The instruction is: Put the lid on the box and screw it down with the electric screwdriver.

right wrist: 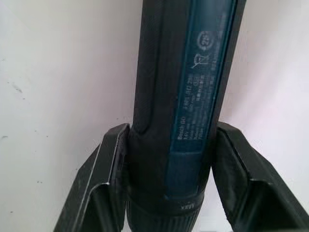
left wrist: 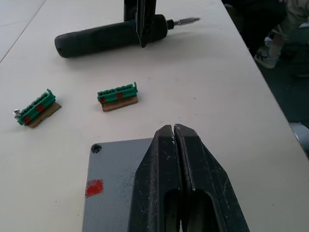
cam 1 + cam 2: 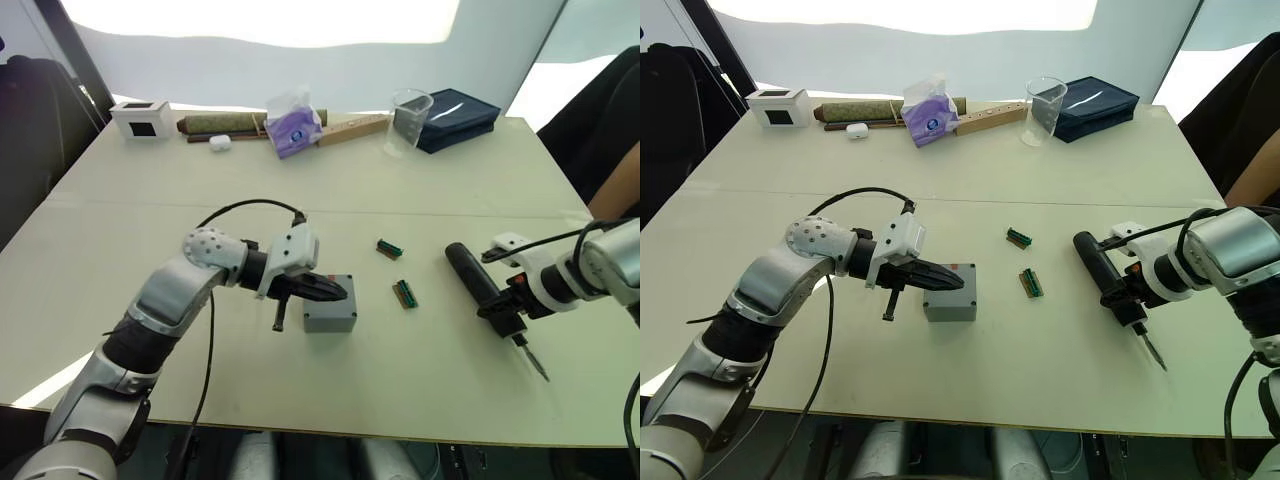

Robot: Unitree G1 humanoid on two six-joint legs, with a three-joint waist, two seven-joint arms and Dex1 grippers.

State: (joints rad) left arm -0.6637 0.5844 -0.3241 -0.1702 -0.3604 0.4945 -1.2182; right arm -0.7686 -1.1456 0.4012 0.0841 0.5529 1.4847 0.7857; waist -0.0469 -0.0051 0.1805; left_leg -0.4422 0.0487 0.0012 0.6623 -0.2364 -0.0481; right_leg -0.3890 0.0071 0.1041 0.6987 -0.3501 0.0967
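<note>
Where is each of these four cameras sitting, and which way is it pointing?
Left and right eye views: on the head, looking down over the table; both arms show.
Left wrist view: along the shut left gripper over the box.
Right wrist view: along the right gripper clasping the electric screwdriver.
Shared: the left wrist and eye views both show the green strips.

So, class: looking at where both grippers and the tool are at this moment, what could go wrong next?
1. The left gripper hovers shut above the lid; a nudge on the way down could shift the lid or the box.
2. The right gripper holds the electric screwdriver lying flat near its bit end, so the long body may tip or slip when lifted.
3. The green strips lie between tool and box and could be swept.
</note>
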